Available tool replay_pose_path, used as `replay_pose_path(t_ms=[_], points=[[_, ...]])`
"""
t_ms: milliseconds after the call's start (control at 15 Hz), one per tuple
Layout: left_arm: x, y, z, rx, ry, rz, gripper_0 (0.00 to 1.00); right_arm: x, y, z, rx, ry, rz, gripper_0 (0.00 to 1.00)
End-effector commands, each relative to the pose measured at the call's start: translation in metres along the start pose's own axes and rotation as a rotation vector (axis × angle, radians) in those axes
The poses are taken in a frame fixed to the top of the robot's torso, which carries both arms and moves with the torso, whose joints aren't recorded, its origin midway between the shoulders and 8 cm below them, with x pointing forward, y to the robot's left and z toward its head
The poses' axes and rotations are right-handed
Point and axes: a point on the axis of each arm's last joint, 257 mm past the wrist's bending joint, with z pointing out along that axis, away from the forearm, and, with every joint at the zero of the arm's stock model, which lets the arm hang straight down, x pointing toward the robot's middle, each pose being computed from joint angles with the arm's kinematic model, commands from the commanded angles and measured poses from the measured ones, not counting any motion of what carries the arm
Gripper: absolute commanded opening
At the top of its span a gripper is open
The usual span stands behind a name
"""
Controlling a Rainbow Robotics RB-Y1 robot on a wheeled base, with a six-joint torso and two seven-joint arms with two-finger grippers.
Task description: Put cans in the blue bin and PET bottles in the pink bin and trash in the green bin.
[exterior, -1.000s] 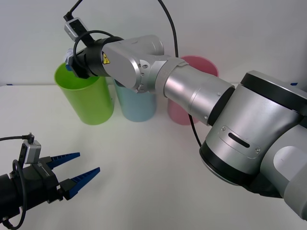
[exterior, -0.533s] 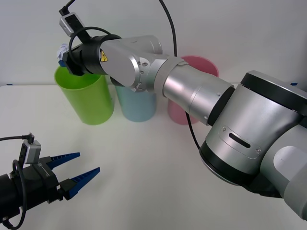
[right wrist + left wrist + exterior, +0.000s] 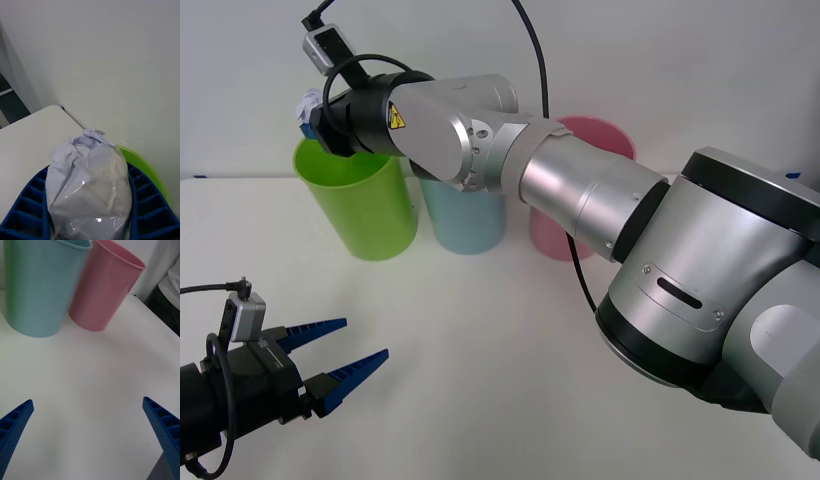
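The trash [image 3: 89,180] is clenched between the blue fingers of the right gripper [image 3: 315,115] and is held just above the far rim of the green bin [image 3: 358,200], presumably so that it can be dropped straight in once released. The wad is not yet inside the bin. Just beside the green bin stands the blue bin [image 3: 467,222], and next to that the pink bin [image 3: 558,230], both partly hidden behind the right arm; neither blocks the drop. The left gripper [image 3: 330,365] is parked low over the desk [image 3: 480,330], well apart, fingers spread and holding nothing.
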Motion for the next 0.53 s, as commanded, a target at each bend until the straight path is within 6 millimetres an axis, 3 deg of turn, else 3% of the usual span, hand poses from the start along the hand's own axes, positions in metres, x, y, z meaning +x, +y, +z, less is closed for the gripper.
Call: replay_pose_path(t_ms=[67, 533], points=[[0.0000, 0.0000, 0.0000, 0.000, 0.000, 0.000, 1.00, -0.0061, -0.0017, -0.0001, 0.006, -0.026, -0.034, 1.00], [0.0000, 0.0000, 0.0000, 0.000, 0.000, 0.000, 1.00, -0.0086, -0.0019, -0.0002, 0.008, -0.033, -0.034, 1.00]])
